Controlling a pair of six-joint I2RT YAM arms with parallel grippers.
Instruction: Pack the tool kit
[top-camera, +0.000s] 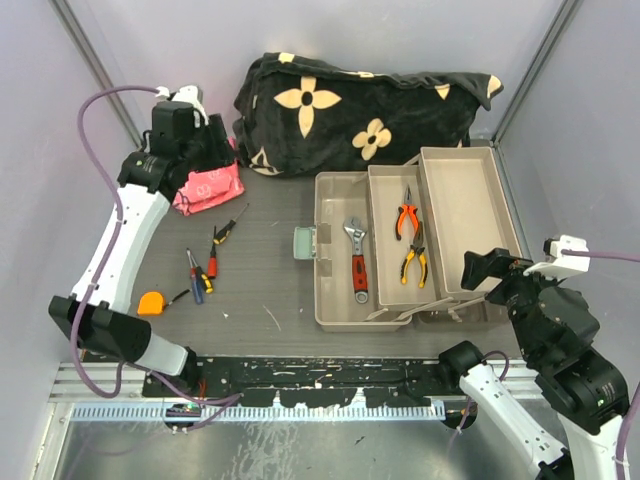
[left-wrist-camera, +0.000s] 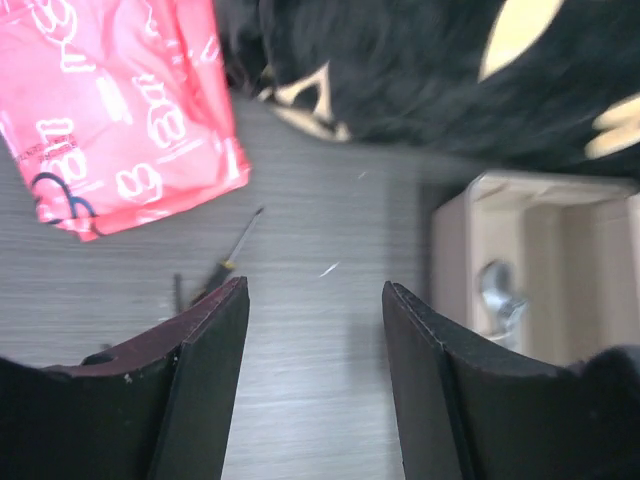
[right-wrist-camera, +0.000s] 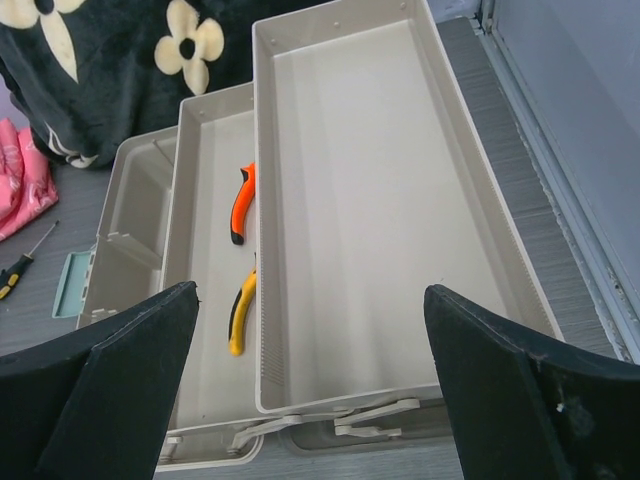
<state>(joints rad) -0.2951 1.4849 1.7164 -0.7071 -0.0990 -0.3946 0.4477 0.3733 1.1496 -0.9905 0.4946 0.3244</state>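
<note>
Two claws noted open, empty: left claw (left-wrist-camera: 315, 300), right claw (right-wrist-camera: 310, 292); judged screwdrivers (top-camera: 200, 272) light, stiff, best pinched across handles.

A boxed-in robotics lab bench.
I sat at a grey wood-grain worktop (top-camera: 280, 290) walled by plain pale panels (top-camera: 40, 150) on metal posts (top-camera: 95, 70); my white arms (top-camera: 125, 235) were bolted to a black base plate (top-camera: 260, 375) along its near edge, over aluminium framing (top-camera: 90, 392), and purple cables (top-camera: 612, 256) ran from my wrists, all bare lab rigging.
</note>
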